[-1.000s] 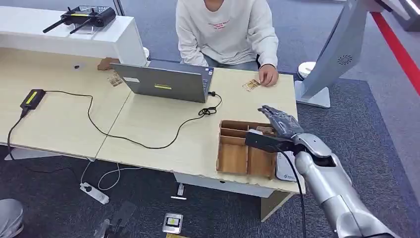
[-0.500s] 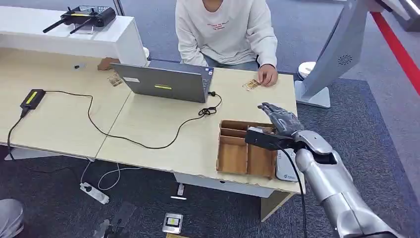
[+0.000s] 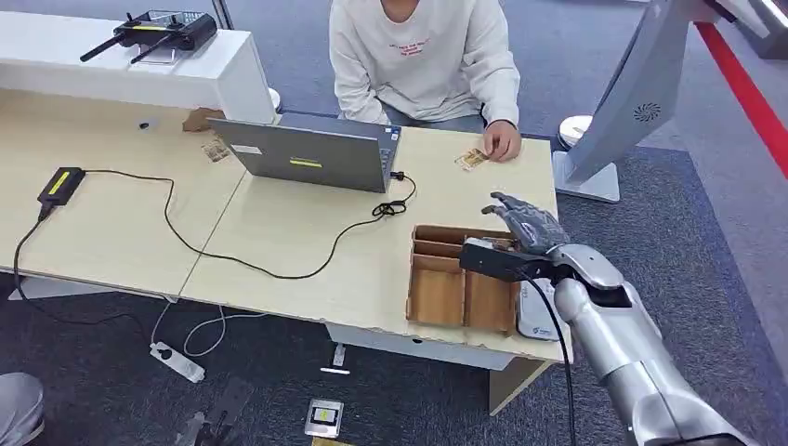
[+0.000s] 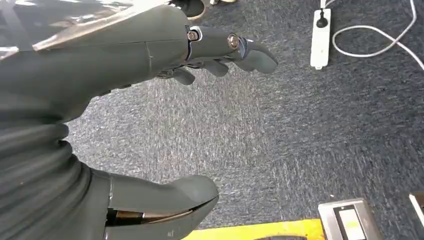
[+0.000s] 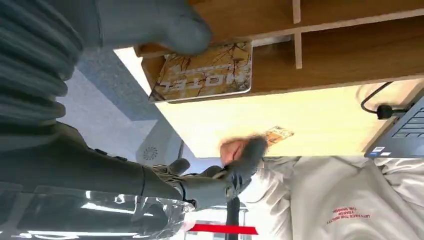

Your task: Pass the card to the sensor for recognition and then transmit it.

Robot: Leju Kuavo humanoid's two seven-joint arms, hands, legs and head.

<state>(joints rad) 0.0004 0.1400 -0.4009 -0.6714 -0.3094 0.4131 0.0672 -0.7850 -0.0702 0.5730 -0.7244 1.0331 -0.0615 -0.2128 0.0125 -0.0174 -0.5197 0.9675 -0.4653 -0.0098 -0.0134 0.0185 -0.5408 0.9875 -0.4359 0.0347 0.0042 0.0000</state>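
Glossy rectangular card (image 5: 202, 74), slotted wooden tray (image 3: 437, 290)

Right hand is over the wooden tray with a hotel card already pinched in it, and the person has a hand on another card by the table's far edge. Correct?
Not quite. The right hand does hover over the wooden tray, but it holds nothing: in the right wrist view the hotel card lies in a tray compartment. The person's hand is by the other card, as you said.
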